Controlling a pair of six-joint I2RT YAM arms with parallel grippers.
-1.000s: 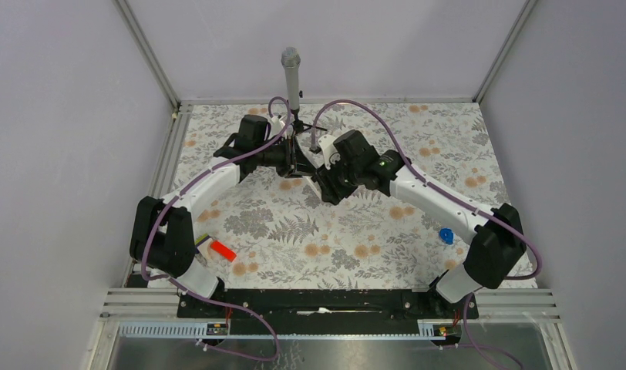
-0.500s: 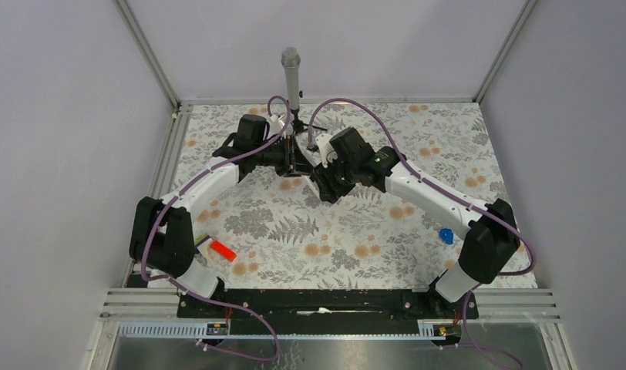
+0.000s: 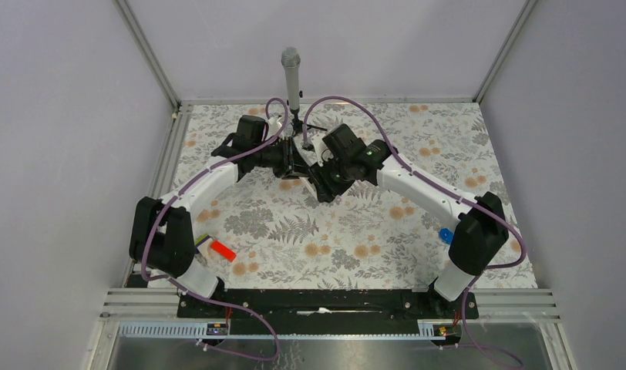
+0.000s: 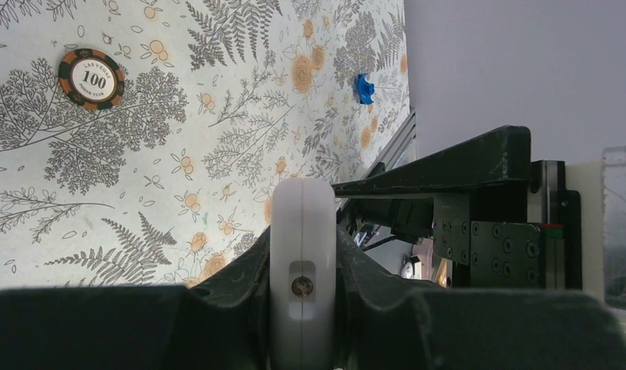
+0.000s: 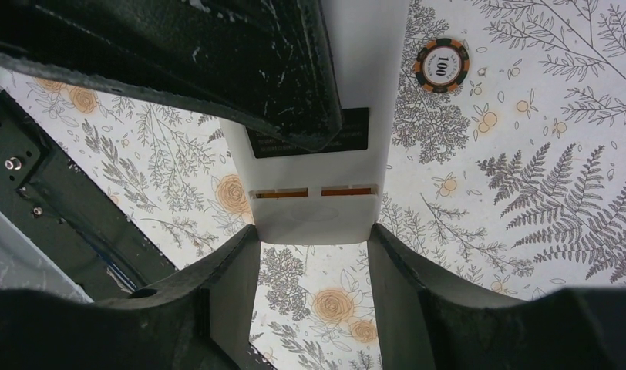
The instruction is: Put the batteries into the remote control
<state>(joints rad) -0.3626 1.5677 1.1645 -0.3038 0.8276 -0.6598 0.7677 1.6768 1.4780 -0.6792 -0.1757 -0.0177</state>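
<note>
Remote control [image 5: 314, 220] is hanging above the far middle of the table [image 3: 333, 254], clamped in the closed left gripper [image 4: 302, 260]. The right gripper [image 5: 313, 239] is hugging its free end, and its fingers seem to touch both sides. Over the last second this gripper has come closer, with its elbow swinging inward. Orange batteries [image 5: 280, 192] are showing in the slot, so I judge that the seating is nearly finishing. Both arms are reaching forward, wrists meeting.

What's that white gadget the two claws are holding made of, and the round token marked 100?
The remote control looks like smooth, matte white moulded plastic: rounded edges, a recessed screw. The poker chip seems plastic or clay composite with a printed centre; I cannot tell which.
</note>
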